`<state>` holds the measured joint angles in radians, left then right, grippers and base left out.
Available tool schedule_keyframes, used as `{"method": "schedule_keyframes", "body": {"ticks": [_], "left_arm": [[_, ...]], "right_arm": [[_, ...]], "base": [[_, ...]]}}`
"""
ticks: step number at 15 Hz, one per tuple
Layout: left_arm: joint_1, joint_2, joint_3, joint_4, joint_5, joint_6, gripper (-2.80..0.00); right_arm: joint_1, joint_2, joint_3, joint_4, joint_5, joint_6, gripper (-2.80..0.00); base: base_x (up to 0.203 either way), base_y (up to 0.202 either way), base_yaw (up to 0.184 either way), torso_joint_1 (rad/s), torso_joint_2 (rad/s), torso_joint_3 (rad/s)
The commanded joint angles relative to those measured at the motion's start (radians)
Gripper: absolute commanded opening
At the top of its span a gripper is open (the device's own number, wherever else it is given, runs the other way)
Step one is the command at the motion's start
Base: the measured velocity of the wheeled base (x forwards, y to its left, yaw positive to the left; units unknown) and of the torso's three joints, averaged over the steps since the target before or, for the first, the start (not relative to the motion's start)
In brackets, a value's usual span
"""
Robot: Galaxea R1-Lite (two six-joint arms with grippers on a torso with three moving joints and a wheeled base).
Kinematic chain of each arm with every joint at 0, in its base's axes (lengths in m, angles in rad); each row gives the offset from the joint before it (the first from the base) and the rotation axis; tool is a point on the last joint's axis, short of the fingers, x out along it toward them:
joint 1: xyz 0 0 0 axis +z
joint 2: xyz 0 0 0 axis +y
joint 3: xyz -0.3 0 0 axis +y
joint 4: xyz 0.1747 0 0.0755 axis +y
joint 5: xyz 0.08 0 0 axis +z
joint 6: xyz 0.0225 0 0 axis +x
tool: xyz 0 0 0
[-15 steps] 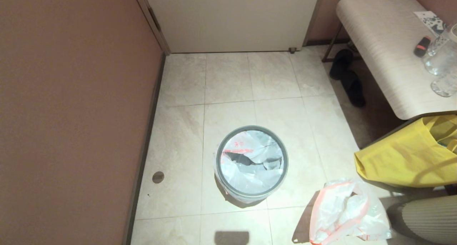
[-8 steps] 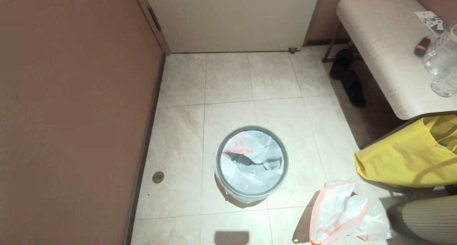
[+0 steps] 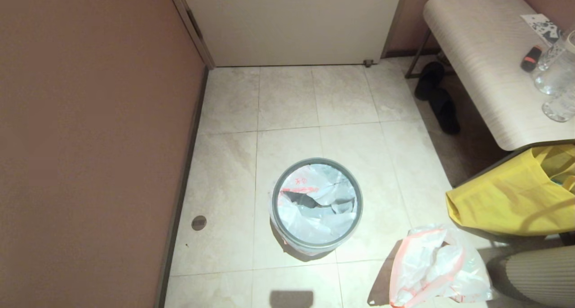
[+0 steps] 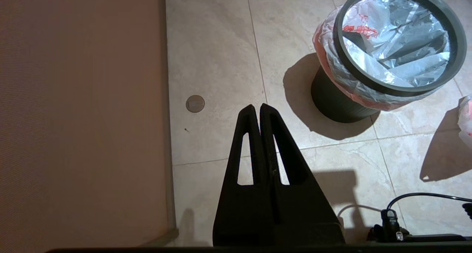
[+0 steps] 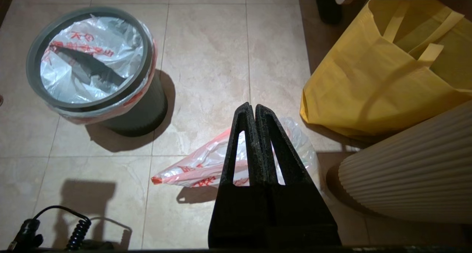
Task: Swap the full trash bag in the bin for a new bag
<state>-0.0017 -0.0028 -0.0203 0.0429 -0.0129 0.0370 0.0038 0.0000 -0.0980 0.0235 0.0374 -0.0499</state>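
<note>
1. Pale beige floor tiles covered a narrow corner, bounded by a brown wall on the robot's left and a white door at the far end.
2. The bin stood upright on the tiles near the middle of the head view, its grey hoop rim seated on top.
3. The new bag lined the bin: its thin white film with red print lay crumpled inside, and its pink hem was folded over the outside beneath the hoop, as seen in the left wrist view.
4. The full trash bag lay on the floor to the robot's right of the bin, apart from it, lumpy, with its pink hem showing. Its contents could not be made out.
5. A yellow cloth tote sat just beyond that bag, beside a ribbed cream object.
6. A light wood-grain desk stood at the far right, carrying clear glassware and a small black and red item. Dark slippers lay under its edge.
7. The left pincer hung above bare tile near the wall, fingers pressed together, holding nothing.
8. The right pincer hung above the full trash bag, fingers likewise pressed together and empty. Contact with the bag could not be confirmed.
9. Neither arm appeared in the head view.
</note>
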Motion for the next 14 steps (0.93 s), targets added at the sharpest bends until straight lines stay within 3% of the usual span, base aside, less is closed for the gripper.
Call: {"method": "schedule_keyframes", "body": {"ticks": [1,5,9,14], "left_arm": [[0.000,0.004,0.008,-0.001,0.000,0.000,-2.80],[0.000,0.004,0.007,0.004,-0.012,0.006,-2.80],[0.000,0.004,0.008,-0.001,-0.017,-0.002,-2.80],[0.000,0.004,0.010,-0.003,-0.013,-0.005,-2.80]], "right_arm": [[0.001,0.002,0.086,-0.074,0.000,-0.017,-2.80],[0.001,0.002,0.098,-0.057,-0.012,-0.047,-2.80],[0.001,0.002,0.098,-0.040,-0.023,0.011,-2.80],[0.001,0.002,0.098,-0.040,-0.031,0.024,-2.80]], "base": [[0.000,0.000,0.000,0.000,0.00,0.000],[0.000,0.000,0.000,0.000,0.00,0.000],[0.000,0.000,0.000,0.000,0.00,0.000],[0.000,0.000,0.000,0.000,0.00,0.000]]}}
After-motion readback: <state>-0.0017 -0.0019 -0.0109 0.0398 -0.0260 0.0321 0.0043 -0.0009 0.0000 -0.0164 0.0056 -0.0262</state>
